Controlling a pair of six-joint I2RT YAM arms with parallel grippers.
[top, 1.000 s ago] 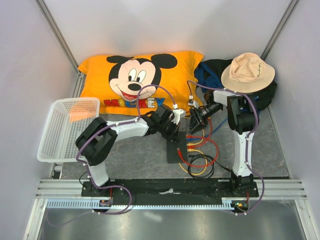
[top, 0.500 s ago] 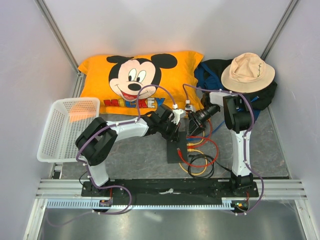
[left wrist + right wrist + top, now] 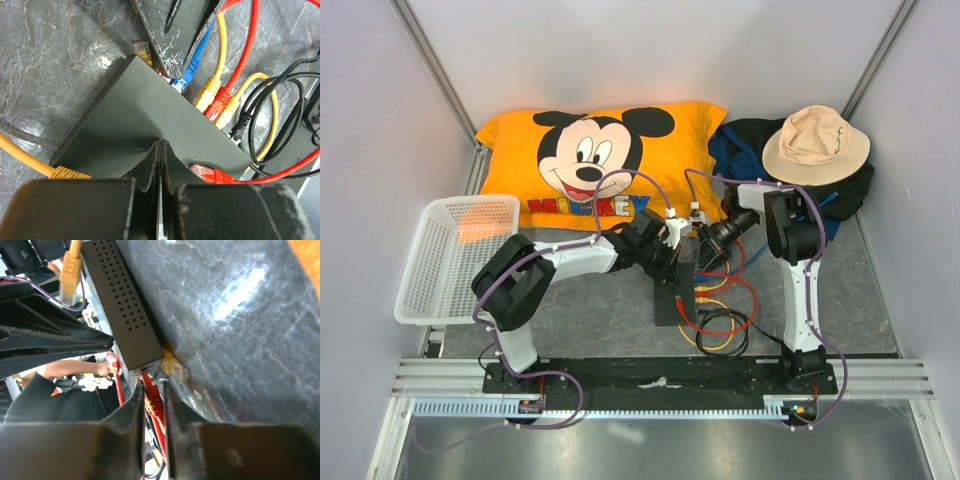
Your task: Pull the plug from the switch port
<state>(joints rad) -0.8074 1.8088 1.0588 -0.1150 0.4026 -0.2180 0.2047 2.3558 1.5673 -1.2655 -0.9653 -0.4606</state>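
The switch [image 3: 672,300] is a flat black box in the middle of the table, with several coloured plugs along its right edge. My left gripper [image 3: 161,146] is shut, its tips resting on the switch's top [image 3: 145,110]. My right gripper [image 3: 153,387] is at the port edge [image 3: 703,262]. Its fingers lie close on both sides of a red plug [image 3: 152,401] seated in a port, beside the corner yellow plug [image 3: 173,369]. In the left wrist view, the right gripper's fingers [image 3: 172,35] cover that port; a blue plug [image 3: 185,77] shows next to them.
Red, yellow and black cables [image 3: 722,312] coil right of the switch. A loose red plug [image 3: 212,175] lies on its top and a yellow one [image 3: 62,173] at its far left corner. An orange pillow [image 3: 600,165], a white basket [image 3: 455,255] and a hat [image 3: 815,143] on a dark bag ring the table.
My right gripper has moved left to the switch's port edge and its fingers have narrowed around the red plug. The left gripper has stayed shut on the switch's top.
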